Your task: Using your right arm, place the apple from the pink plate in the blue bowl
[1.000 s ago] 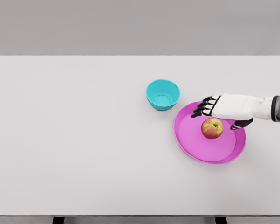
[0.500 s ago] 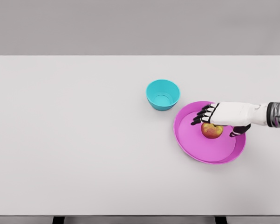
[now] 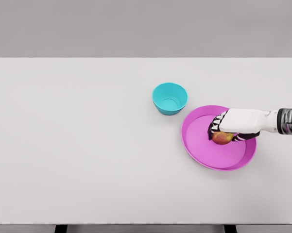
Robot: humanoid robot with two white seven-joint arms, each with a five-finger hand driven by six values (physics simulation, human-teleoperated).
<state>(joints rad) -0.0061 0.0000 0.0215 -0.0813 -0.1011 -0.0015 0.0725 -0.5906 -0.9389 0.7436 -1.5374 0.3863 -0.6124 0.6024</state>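
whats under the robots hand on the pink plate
A red-yellow apple sits under the white right hand on the round pink plate, fingers curled around it. Only its lower front shows; its top is covered by the palm.

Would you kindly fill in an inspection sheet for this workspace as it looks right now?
Surface: white table, flat, evenly lit.
Job's things: apple on the pink plate, mostly covered by the hand; blue bowl up-left of the plate, apart from it, nothing inside.
Clutter: nothing seen.
Hands: right hand over the apple, fingers curled around it; apple not lifted. Left hand not in view.
Cables: nothing seen.
Surroundings: plain grey backdrop; two dark table legs at the bottom edge.
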